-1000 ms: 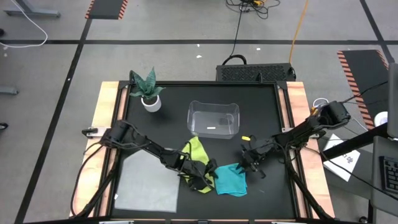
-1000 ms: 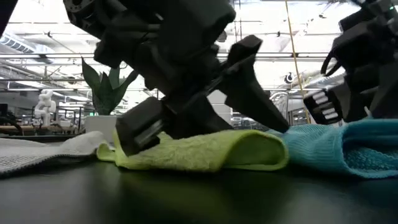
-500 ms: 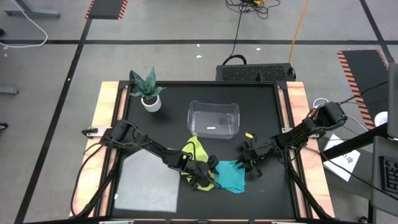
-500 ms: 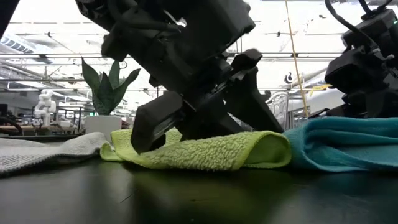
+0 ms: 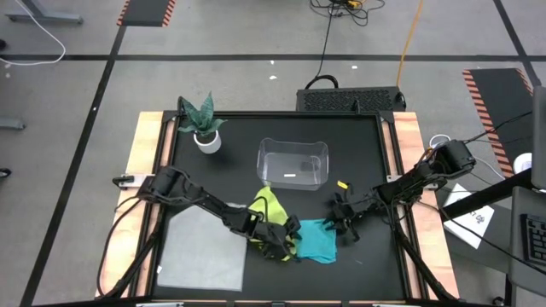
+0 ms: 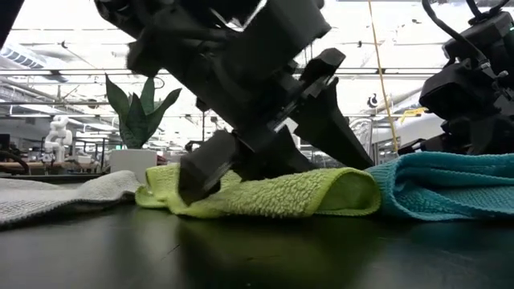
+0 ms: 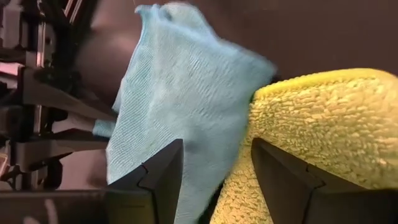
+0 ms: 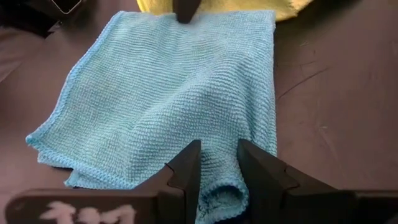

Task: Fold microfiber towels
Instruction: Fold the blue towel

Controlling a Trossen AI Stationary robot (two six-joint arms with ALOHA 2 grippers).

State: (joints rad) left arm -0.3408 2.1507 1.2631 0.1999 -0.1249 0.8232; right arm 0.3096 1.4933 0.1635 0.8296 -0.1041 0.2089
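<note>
The yellow-green towel (image 5: 270, 211) lies folded over near the table's middle, and the teal towel (image 5: 317, 241) lies flat against its right side. The light grey towel (image 5: 200, 251) lies spread flat at the near left. My left gripper (image 5: 279, 245) is open and low over the seam between the yellow-green towel (image 7: 323, 124) and the teal towel (image 7: 180, 87). My right gripper (image 5: 339, 226) is shut on the teal towel (image 8: 174, 81) at its right side. My left gripper comes slanting down from the table's left with open fingers. One finger (image 6: 199, 170) rests on the yellow-green towel's folded near part (image 6: 241, 201). The other finger (image 7: 158, 180) stands over the teal towel's edge; whether it touches, I cannot tell. My right gripper pinches a bunched fold at the teal towel's right edge (image 8: 219, 190) between its two fingers. The fingers come low from the table's right. The towel's other parts lie flat and slack on the table.
A clear plastic bin (image 5: 293, 164) stands behind the towels at the middle. A potted plant (image 5: 200, 124) stands at the far left. A small yellow object (image 5: 342, 184) lies right of the bin. Bare black table shows at the near right.
My left gripper has slid a little toward the table's right and far edge along the yellow-green towel, pushing its fold that way; it stays open. My right gripper has shifted slightly toward the far edge, and the teal towel has drawn in narrower.
</note>
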